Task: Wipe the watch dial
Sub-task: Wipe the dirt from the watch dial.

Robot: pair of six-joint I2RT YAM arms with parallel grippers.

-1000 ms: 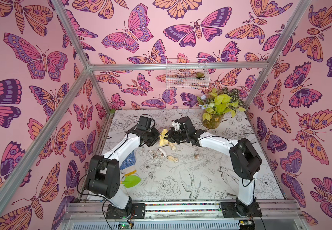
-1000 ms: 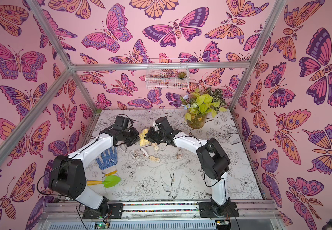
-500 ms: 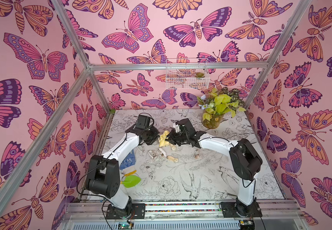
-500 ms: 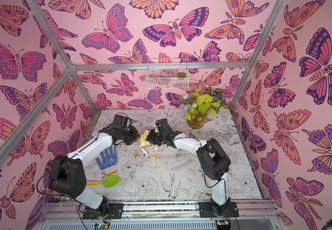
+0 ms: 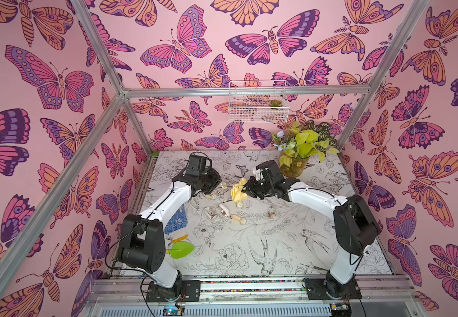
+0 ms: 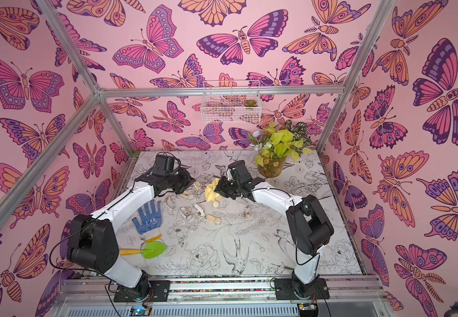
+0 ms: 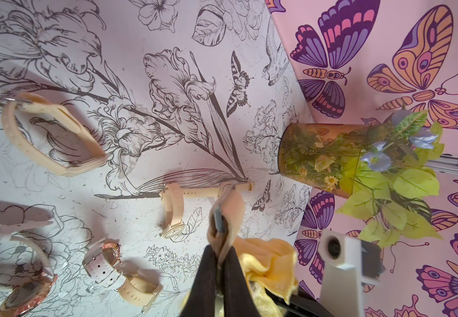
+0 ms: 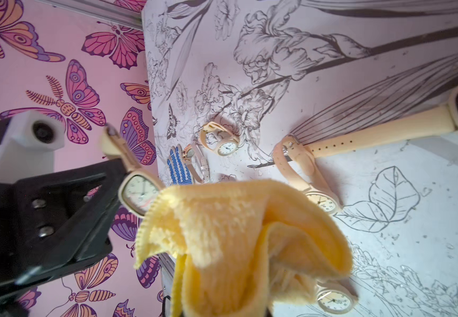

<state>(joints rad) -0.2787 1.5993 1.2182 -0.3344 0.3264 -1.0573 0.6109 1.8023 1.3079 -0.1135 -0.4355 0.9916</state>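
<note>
My left gripper [image 5: 218, 183] [image 7: 218, 252] is shut on the strap of a beige watch [image 7: 226, 211] and holds it above the table. Its pale square dial [image 8: 140, 193] faces the right arm; it also shows in a top view [image 6: 197, 185]. My right gripper [image 5: 247, 188] is shut on a crumpled yellow cloth [image 8: 239, 236], which hides its fingers in the right wrist view. In both top views the cloth [image 5: 238, 190] [image 6: 211, 192] hangs just to the right of the watch, with a small gap between them.
Several other beige and white watches [image 5: 237, 218] [image 7: 57, 137] lie on the flower-print table below the grippers. A blue-dotted glove [image 6: 148, 216] and a green scoop [image 6: 153, 249] lie front left. A vase of plants [image 5: 293, 167] stands at the back right, under a wire basket [image 5: 258, 103].
The right gripper has drawn back to the right with the cloth, away from the watch. The left gripper has hardly moved.
</note>
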